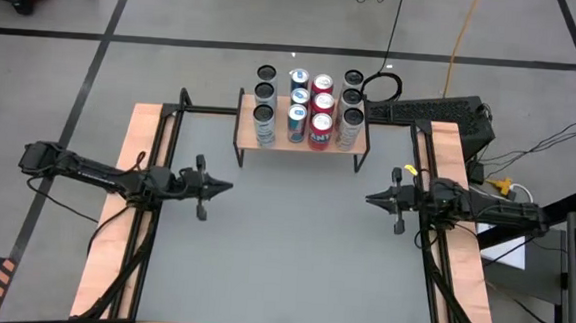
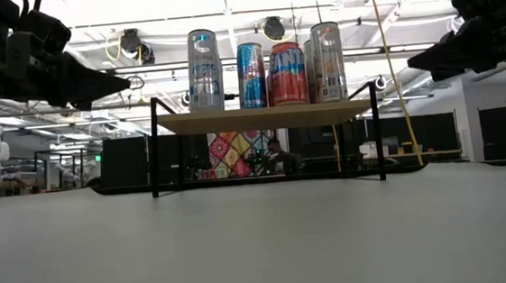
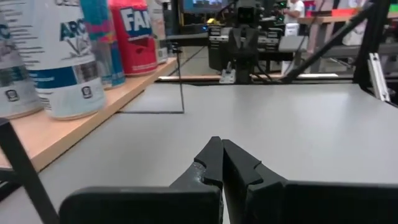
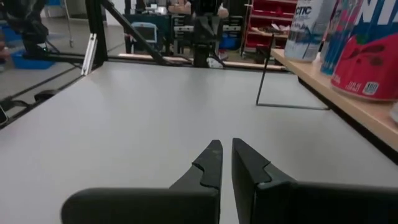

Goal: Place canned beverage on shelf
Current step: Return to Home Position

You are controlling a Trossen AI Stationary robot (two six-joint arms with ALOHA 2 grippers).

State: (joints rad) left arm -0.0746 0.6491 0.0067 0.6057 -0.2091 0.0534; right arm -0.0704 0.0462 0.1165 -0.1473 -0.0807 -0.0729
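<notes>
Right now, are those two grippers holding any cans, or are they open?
Left gripper: closed, holding nothing.
Right gripper: closed but for a thin gap, holding nothing.

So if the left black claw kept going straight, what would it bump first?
Probably the dark two-finger right gripper, which faces the left gripper across the grey table; nothing shows between them.
</notes>
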